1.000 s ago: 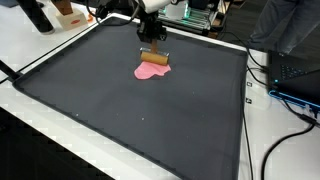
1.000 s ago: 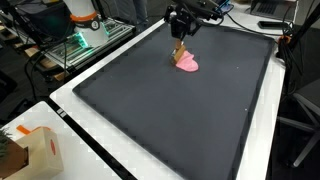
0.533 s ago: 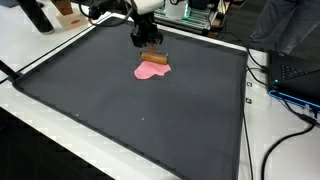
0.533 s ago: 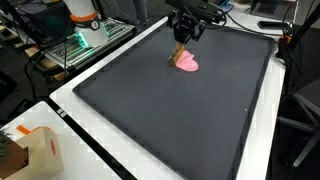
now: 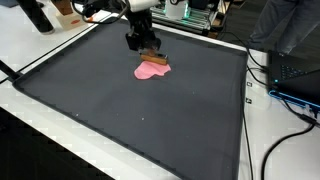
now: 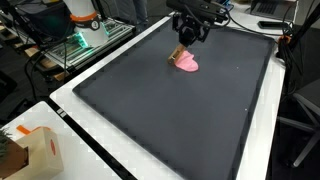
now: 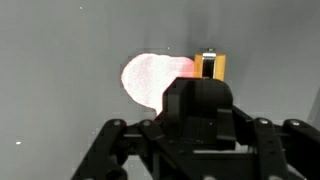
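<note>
Our gripper (image 5: 142, 46) is holding the tan roller by its handle near the mat's (image 5: 150, 120) far edge; the roller looks light and rigid, best pinched across its sides.

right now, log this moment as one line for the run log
hand: holding tan roller by its handle | tan roller: touching pink blob's edge | surface: black mat | jaws: on the handle

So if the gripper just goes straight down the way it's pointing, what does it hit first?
Probably the pink piece, with the brown roller it holds; depth is unclear, so it could meet the black mat beside them instead.
</note>
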Available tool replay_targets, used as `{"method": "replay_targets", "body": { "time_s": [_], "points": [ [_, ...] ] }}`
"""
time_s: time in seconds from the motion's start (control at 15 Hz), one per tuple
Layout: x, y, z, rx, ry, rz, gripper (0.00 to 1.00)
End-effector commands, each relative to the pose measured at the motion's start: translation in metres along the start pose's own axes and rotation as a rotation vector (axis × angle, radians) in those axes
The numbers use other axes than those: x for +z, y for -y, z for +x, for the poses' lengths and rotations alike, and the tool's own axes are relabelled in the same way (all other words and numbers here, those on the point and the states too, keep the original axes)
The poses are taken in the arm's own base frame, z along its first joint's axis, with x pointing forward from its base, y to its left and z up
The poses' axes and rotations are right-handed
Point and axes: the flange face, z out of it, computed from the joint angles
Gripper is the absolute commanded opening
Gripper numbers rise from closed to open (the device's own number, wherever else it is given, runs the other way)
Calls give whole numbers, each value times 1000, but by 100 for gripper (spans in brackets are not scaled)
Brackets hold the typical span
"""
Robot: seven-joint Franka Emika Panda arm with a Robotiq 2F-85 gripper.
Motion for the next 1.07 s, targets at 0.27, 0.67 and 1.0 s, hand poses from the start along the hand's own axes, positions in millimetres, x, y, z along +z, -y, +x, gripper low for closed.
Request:
{"method": "replay_targets", "body": {
  "time_s": [0.27, 0.67, 1.0],
  "points": [
    [6, 3, 1, -18, 13, 14, 25],
    [9, 5, 1, -25, 12, 22, 62],
    [13, 7, 2, -37, 16, 28, 24]
  ]
}}
